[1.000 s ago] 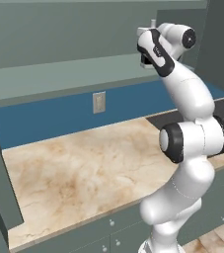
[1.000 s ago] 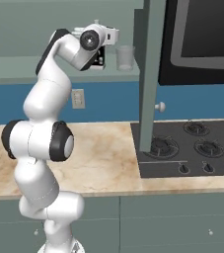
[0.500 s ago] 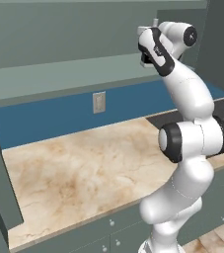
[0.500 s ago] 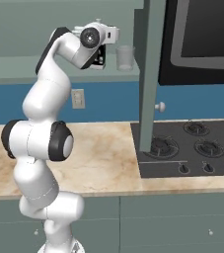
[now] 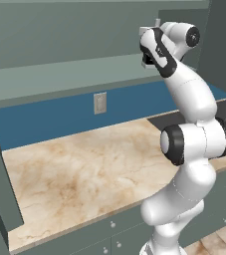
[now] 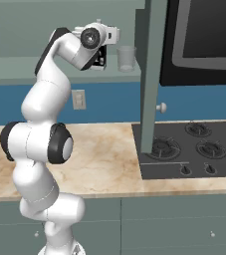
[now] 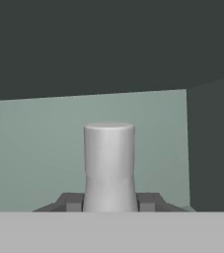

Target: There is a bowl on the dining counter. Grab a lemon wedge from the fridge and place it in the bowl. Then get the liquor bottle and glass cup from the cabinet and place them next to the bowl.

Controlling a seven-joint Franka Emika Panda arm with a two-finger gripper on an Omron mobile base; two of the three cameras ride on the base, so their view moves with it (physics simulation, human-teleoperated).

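Fingers (image 7: 148, 201) of the gripper (image 7: 109, 202) press both sides of the liquor bottle (image 7: 109, 165), high on it. Grip so near the top could, I think, let it tip forward when lifted.

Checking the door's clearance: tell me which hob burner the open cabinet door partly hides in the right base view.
The front left burner: the cabinet door covers its left edge. The other burners lie in full sight, further right on the hob.

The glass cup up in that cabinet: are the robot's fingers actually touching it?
Not touching. In the hand view the liquor bottle stands upright between the two fingertips, its neck flush against both with no gap, so the gripper looks closed on it.
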